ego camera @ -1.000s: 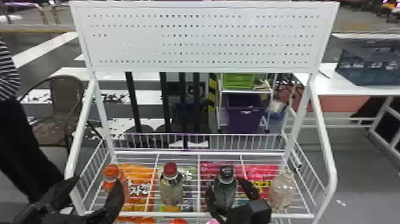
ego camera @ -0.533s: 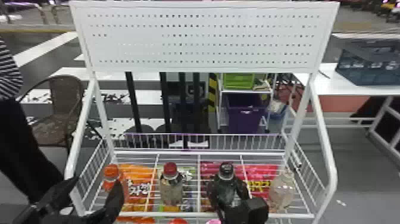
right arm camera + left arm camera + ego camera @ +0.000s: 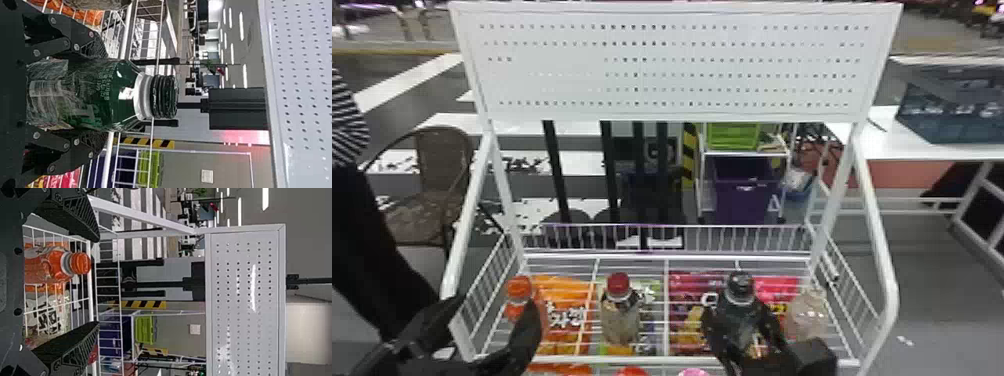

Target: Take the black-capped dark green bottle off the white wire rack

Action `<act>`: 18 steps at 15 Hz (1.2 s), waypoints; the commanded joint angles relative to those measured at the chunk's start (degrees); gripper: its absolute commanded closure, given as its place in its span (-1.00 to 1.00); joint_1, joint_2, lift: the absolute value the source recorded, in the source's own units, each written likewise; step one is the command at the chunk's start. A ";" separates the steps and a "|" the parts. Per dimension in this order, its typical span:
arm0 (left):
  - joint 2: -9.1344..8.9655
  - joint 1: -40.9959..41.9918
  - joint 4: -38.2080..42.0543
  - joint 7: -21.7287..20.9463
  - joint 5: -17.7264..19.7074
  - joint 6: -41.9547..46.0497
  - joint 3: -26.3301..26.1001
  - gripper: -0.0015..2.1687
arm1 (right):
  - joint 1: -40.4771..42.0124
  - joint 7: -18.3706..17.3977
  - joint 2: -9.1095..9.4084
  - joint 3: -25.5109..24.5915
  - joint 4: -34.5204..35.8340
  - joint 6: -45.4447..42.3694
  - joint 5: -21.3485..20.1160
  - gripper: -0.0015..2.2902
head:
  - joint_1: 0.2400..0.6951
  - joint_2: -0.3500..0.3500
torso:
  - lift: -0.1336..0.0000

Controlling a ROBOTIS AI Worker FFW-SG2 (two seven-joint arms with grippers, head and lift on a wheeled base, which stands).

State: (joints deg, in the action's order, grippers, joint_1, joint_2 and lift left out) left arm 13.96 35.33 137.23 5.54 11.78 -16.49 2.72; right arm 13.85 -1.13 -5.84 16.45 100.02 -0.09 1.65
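Note:
In the head view my right gripper (image 3: 736,314) is at the front right of the white wire rack (image 3: 632,359), its two fingers pressed around the black-capped dark green bottle (image 3: 743,322). In the right wrist view the gripper (image 3: 105,94) is shut on the body of this bottle (image 3: 123,88), and the black cap sticks out past the fingertips. The bottle's base is hidden, so I cannot tell whether it touches the rack. My left gripper (image 3: 497,302) stands open at the rack's front left corner; in the left wrist view the left gripper (image 3: 96,281) holds nothing.
An orange-capped bottle (image 3: 519,300) stands near my left fingers. A red-capped bottle (image 3: 620,320) is in the middle, and a pale bottle (image 3: 807,315) is close on the right of the green one. Snack bags (image 3: 567,295) lie behind. A perforated panel (image 3: 672,70) rises above.
My right gripper's fingers have come together on the dark green bottle, and both have since shifted right, towards the pale bottle. The left arm has kept still.

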 commanded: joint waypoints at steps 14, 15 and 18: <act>-0.17 0.26 0.41 0.00 -0.09 1.58 -1.58 -0.87 | 35.46 1.13 -3.31 -18.12 35.06 -7.33 4.24 0.17 | 0.14 0.00 | 1.00; -0.17 0.26 0.49 0.00 -0.09 1.58 -1.58 -0.87 | 35.81 1.13 -3.31 -18.47 35.06 -7.86 4.24 0.17 | 0.14 0.00 | 1.00; -0.17 0.26 0.58 0.00 -0.18 1.76 -1.49 -0.87 | 36.42 1.13 -2.95 -19.61 35.15 -8.56 4.68 0.17 | 0.14 0.00 | 1.00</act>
State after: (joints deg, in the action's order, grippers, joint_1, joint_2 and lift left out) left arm 13.80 35.60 137.80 5.54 11.61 -14.86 1.20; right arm 49.97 0.00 -8.91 -2.72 135.15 -8.32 6.15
